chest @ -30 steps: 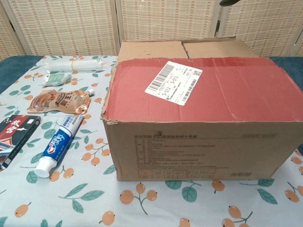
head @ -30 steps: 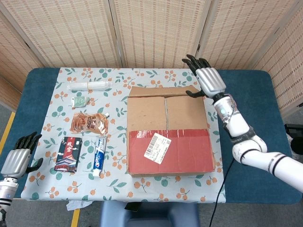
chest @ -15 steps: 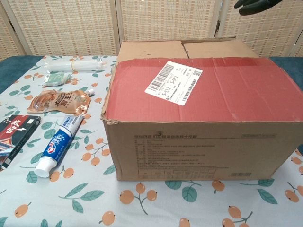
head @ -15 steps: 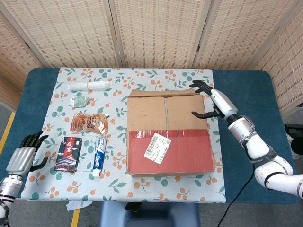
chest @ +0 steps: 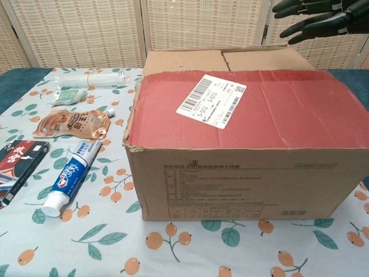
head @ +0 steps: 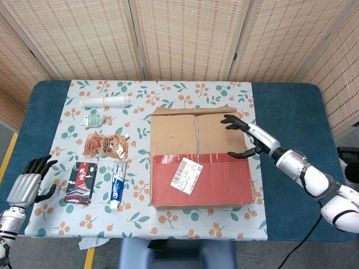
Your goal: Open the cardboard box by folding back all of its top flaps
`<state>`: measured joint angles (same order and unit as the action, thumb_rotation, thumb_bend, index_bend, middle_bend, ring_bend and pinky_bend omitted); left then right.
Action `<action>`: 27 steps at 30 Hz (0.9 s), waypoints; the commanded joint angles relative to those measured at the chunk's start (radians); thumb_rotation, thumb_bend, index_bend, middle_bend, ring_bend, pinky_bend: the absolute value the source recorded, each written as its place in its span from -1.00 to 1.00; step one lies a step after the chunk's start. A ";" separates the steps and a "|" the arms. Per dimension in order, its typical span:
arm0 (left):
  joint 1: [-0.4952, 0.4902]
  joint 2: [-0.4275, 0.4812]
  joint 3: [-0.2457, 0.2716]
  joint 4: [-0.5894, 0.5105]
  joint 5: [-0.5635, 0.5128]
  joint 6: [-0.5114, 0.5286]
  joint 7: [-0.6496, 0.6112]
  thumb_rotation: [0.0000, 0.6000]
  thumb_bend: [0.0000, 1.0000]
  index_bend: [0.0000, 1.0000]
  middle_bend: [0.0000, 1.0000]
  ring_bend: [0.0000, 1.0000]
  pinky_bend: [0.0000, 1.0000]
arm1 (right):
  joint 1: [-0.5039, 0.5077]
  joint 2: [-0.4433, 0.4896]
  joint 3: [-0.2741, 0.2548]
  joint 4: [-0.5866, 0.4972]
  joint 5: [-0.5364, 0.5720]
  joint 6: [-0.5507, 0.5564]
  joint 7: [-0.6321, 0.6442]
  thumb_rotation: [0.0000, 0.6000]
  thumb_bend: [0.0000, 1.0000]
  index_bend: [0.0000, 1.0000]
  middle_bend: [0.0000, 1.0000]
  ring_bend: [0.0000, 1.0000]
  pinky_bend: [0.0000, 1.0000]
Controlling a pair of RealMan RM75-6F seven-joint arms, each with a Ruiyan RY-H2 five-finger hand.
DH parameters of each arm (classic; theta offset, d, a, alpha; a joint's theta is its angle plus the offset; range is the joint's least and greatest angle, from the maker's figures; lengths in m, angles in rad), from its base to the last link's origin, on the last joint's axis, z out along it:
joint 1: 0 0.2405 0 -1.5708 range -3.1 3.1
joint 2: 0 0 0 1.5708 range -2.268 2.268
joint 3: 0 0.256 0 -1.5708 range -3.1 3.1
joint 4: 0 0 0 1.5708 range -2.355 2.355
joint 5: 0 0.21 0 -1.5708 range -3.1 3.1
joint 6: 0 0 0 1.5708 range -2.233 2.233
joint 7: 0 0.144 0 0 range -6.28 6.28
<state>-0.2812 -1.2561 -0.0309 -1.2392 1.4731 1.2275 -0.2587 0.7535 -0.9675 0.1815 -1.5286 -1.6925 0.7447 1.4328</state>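
Note:
A cardboard box sits on the patterned cloth with all its top flaps lying flat except one sticking up at the far edge. The near flap is red with a white shipping label; the far flaps are plain brown. My right hand hovers over the box's far right corner, fingers spread and holding nothing. My left hand hangs off the table's front left edge, fingers loosely curled and empty.
Left of the box lie a toothpaste tube, a dark red packet, an orange pouch, a small green sachet and a clear roll. Wicker screens stand behind the table.
My right hand has come down and forward from above the box's back edge to just over its far right corner. The left hand has barely shifted. The far edge flap has shifted slightly.

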 commanded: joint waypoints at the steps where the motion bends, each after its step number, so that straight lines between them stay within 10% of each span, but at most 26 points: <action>1: 0.000 -0.001 0.001 -0.001 0.000 0.001 0.002 1.00 0.00 -0.69 -0.84 -0.97 -1.00 | 0.024 -0.027 -0.124 0.077 -0.128 0.158 0.372 1.00 -0.40 -0.86 -1.00 -0.91 -1.00; 10: 0.001 -0.001 0.002 -0.001 0.004 0.010 -0.004 1.00 0.00 -0.71 -0.84 -0.97 -1.00 | 0.071 -0.047 -0.220 0.177 -0.161 0.254 0.650 1.00 -0.40 -0.91 -1.00 -1.00 -1.00; 27: -0.003 -0.011 0.003 0.006 -0.002 0.005 0.019 1.00 0.00 -0.72 -0.84 -0.97 -1.00 | 0.133 -0.022 -0.355 0.199 -0.195 0.304 0.717 1.00 -0.40 -0.91 -1.00 -0.94 -0.91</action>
<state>-0.2838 -1.2664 -0.0277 -1.2333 1.4712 1.2328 -0.2405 0.8852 -0.9920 -0.1663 -1.3286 -1.8836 1.0418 2.1467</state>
